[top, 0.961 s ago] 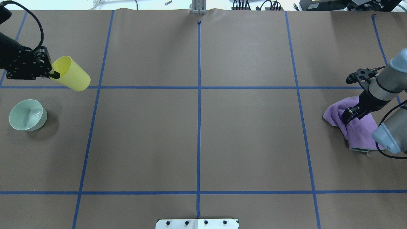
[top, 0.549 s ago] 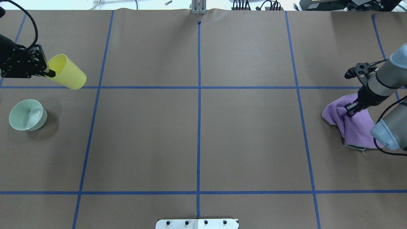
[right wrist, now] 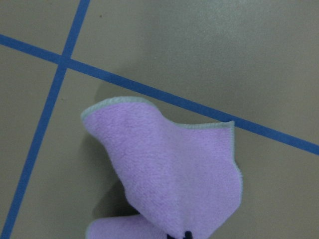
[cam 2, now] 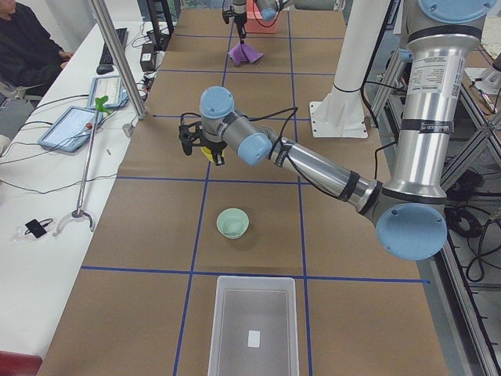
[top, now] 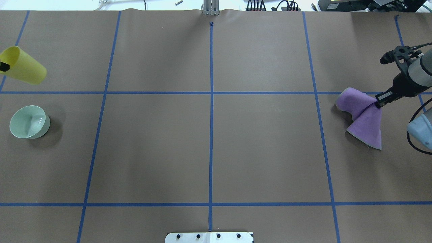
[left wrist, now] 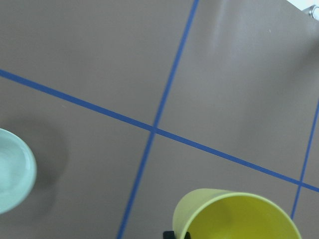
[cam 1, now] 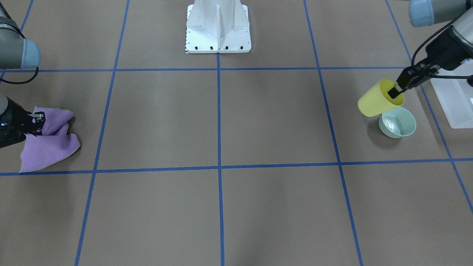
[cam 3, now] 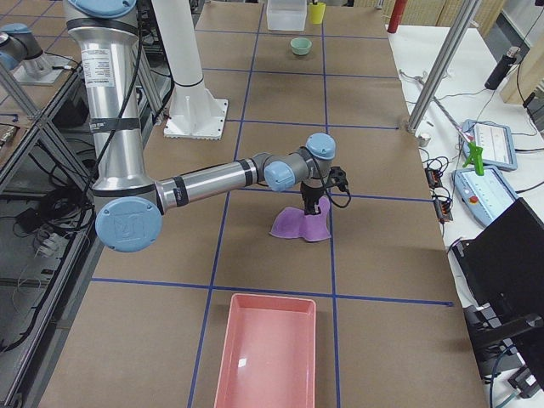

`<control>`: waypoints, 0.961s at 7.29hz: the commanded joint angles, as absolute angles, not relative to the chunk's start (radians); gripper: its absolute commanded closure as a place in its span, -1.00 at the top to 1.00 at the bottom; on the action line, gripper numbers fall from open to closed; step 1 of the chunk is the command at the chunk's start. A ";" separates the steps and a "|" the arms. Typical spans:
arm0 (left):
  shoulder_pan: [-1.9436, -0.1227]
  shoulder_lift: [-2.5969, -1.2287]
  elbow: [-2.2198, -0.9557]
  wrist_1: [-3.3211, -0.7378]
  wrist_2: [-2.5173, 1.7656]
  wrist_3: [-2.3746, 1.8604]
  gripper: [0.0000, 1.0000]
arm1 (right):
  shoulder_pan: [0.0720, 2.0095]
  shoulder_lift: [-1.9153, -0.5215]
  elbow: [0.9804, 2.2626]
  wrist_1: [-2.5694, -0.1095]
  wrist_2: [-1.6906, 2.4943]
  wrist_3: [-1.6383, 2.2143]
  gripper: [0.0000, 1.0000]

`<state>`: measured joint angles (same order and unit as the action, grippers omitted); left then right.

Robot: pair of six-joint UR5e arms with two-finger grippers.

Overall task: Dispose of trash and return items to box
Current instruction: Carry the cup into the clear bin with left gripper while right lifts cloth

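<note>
My left gripper (cam 1: 396,91) is shut on the rim of the yellow cup (cam 1: 375,99), one finger inside it, and holds it tilted above the table. In the overhead view the cup (top: 23,69) is at the far left edge and the gripper is mostly cut off. The mint-green bowl (top: 28,121) stands upright on the table close by; it also shows in the front view (cam 1: 397,125). The frosted box (cam 2: 254,325) stands beyond the bowl at the table's left end, and in the front view (cam 1: 454,99) beside the cup. My right gripper (top: 379,103) is shut on the purple cloth (top: 362,118), which hangs partly lifted.
A pink tray (cam 3: 268,353) lies at the table's right end, near the cloth (cam 3: 302,223). The white robot base (cam 1: 218,27) stands at the table's near middle. Blue tape lines cross the brown table.
My left gripper has carried the yellow cup leftward, toward the table's left end. My right gripper has closed on the purple cloth and pulled it up and away, so it hangs in a cone.
</note>
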<state>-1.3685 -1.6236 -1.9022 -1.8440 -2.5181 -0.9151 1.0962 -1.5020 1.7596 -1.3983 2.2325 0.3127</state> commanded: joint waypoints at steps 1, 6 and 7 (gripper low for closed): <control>-1.548 -1.534 -1.792 -1.844 -2.525 -0.594 -1.00 | 1.210 -1.534 1.837 -1.425 2.282 0.313 -1.00; -1.796 -1.436 -1.486 -1.864 -2.352 -0.104 -1.00 | 1.411 -1.543 2.017 -1.684 2.290 0.302 -1.00; -1.792 -1.413 -1.474 -1.880 -2.336 -0.109 -1.00 | 1.449 -1.563 2.019 -1.684 2.290 0.282 -1.00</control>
<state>-1.7895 -1.4521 -1.4927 -1.8608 -2.3846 -0.1301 1.3988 -1.5440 2.0114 -1.6732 2.2898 0.2986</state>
